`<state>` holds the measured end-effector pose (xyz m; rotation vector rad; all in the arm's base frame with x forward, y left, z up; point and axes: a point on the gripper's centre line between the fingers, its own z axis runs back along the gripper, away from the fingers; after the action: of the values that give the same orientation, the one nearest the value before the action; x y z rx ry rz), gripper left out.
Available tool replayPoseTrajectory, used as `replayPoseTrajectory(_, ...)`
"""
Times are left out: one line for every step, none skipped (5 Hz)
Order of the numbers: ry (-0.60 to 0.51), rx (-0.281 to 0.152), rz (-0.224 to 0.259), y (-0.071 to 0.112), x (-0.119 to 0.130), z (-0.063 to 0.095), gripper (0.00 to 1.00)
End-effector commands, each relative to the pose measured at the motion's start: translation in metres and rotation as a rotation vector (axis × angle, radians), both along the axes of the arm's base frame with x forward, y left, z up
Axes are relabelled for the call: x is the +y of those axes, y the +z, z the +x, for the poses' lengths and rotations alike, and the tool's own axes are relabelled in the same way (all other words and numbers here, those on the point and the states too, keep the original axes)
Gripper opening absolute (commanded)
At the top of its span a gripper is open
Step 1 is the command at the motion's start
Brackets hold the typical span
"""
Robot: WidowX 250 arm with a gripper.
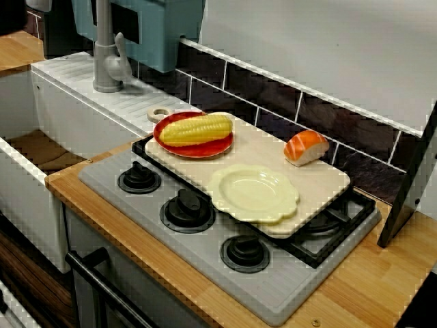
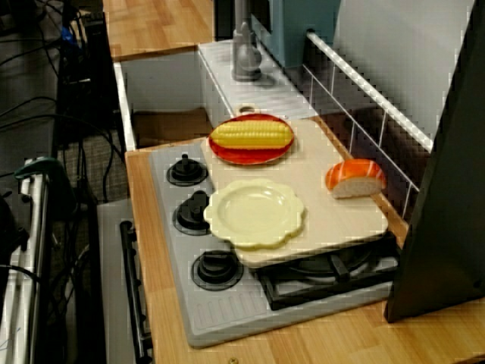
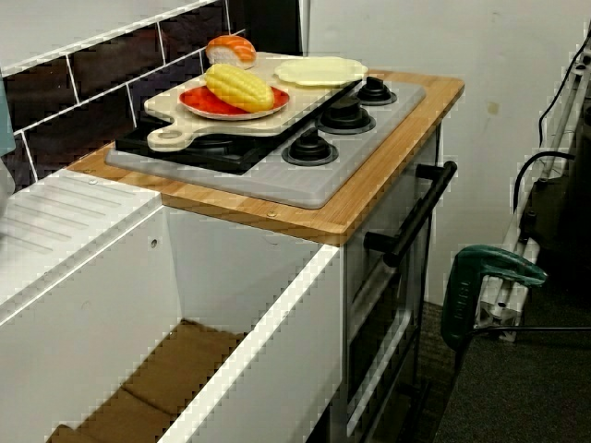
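Yellow corn (image 1: 196, 129), red plate (image 1: 205, 149), pale cream plate (image 1: 254, 193), beige board (image 1: 321, 181), seemingly orange-and-white sushi (image 1: 306, 147).

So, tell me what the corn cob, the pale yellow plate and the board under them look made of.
Yellow corn cob: likely moulded plastic, with glossy highlights on the kernels.
Pale yellow scalloped plate: probably plastic, smooth with a soft sheen.
Pale rectangular cutting board: looks like light wood, matt, though the grain is too faint to tell.

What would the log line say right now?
gripper: not in view | corn: on red plate | yellow plate: empty, on board | sushi: on board
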<state>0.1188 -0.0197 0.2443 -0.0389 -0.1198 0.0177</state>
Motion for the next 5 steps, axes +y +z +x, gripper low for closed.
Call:
replayPoseTrajectory(0.000,0.000,0.000,0.000,0.000,0.000,1.00)
replayPoseTrajectory(-0.092,-0.076,0.080,0.003,-0.013,0.018,1.00)
replayPoseTrajectory(-0.220,-0.075,0.090,-0.003,-0.020,0.044,1.00)
replayPoseTrajectory(-0.354,-0.086,0.074,-0.004,-0.025,0.067,1.00)
replayPoseTrajectory(-0.392,-0.084,0.077,-0.002,-0.030,0.087,1.00)
